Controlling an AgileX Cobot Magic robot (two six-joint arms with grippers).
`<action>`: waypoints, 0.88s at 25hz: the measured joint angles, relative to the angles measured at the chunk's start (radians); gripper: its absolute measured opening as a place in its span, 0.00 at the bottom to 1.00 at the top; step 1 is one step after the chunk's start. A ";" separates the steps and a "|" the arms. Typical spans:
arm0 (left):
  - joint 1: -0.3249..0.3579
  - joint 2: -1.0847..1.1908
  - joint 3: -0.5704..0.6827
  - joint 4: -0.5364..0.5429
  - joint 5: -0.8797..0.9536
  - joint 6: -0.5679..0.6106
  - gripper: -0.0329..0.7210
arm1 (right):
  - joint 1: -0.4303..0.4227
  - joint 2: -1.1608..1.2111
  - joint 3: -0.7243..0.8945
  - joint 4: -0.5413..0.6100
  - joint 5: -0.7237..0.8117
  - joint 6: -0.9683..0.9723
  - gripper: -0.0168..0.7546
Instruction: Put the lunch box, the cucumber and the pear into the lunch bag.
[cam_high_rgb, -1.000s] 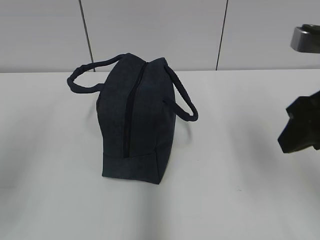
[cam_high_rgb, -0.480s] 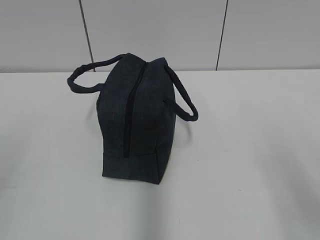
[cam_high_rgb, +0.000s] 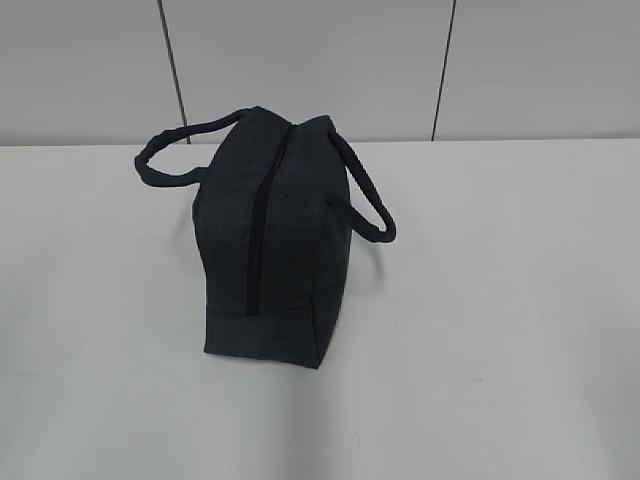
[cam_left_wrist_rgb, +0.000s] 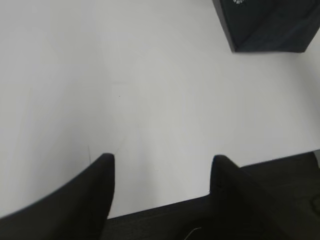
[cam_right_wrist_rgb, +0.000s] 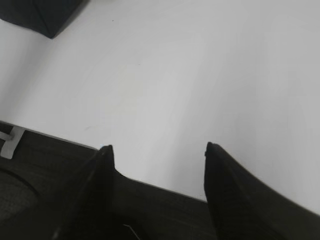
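Observation:
The dark navy lunch bag (cam_high_rgb: 270, 235) stands upright on the white table (cam_high_rgb: 480, 330) with its zipper closed along the top and a loop handle hanging out to each side. A corner of the lunch bag (cam_left_wrist_rgb: 267, 25) shows at the top right of the left wrist view, and another corner of the lunch bag (cam_right_wrist_rgb: 40, 15) at the top left of the right wrist view. My left gripper (cam_left_wrist_rgb: 162, 159) is open over bare table near the front edge, empty. My right gripper (cam_right_wrist_rgb: 157, 148) is likewise open and empty. Lunch box, cucumber and pear are out of view.
A grey panelled wall (cam_high_rgb: 320, 70) rises behind the table. The table's front edge (cam_left_wrist_rgb: 165, 204) runs just under both grippers, with dark floor below it.
The right arm, seen at the right edge of the exterior view one second ago, has withdrawn out of that view. The bag has not moved.

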 joint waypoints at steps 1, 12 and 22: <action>0.000 0.000 0.001 0.001 -0.004 0.001 0.61 | 0.000 -0.016 0.015 0.000 -0.014 0.000 0.57; 0.000 -0.005 0.003 -0.009 -0.010 0.034 0.61 | 0.000 -0.028 0.028 -0.012 -0.036 0.000 0.57; 0.051 -0.044 0.004 -0.013 -0.012 0.034 0.61 | -0.024 -0.028 0.028 -0.012 -0.039 0.000 0.57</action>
